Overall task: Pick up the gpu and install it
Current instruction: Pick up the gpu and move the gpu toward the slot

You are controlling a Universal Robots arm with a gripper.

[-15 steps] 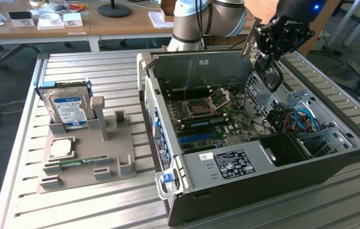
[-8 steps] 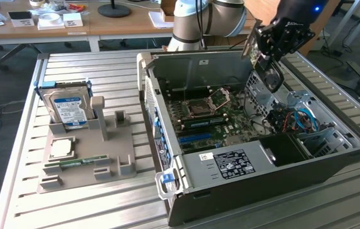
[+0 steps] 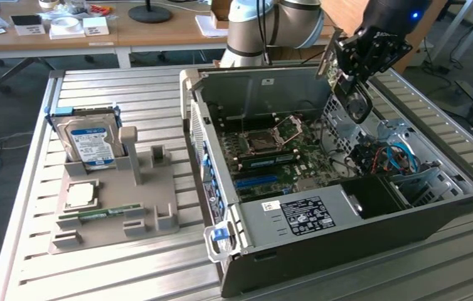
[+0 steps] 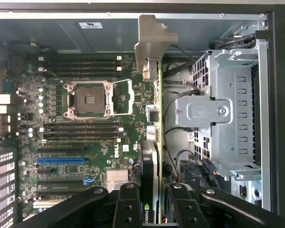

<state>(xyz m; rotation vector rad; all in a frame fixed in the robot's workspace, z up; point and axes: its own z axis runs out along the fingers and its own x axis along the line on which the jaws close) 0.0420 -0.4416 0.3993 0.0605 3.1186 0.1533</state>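
Exterior view: the fingers [image 3: 371,51] are clamped on the gpu [image 3: 356,100]. The card hangs on edge below them, over the far end of the open computer case [image 3: 329,244] and toward the exterior view's right of the motherboard [image 3: 274,157]. I cannot tell whether its lower edge touches anything. The arm [image 3: 274,25] reaches in from the far side of the desk [image 3: 119,88], with the wrist pointing down into the case. A hard drive [image 3: 90,141] stands in a grey holder [image 3: 128,207], well apart at the exterior view's left.

Wrist view: the gpu [image 4: 154,142] is seen edge-on between the black fingers [image 4: 128,206], one pressed against each face, partly closed to the card's thickness. Its silver bracket [image 4: 152,42] is at the end away from the fingers. The processor socket [image 4: 90,99] lies to one side of the card and the drive cage [image 4: 223,109] to the other.
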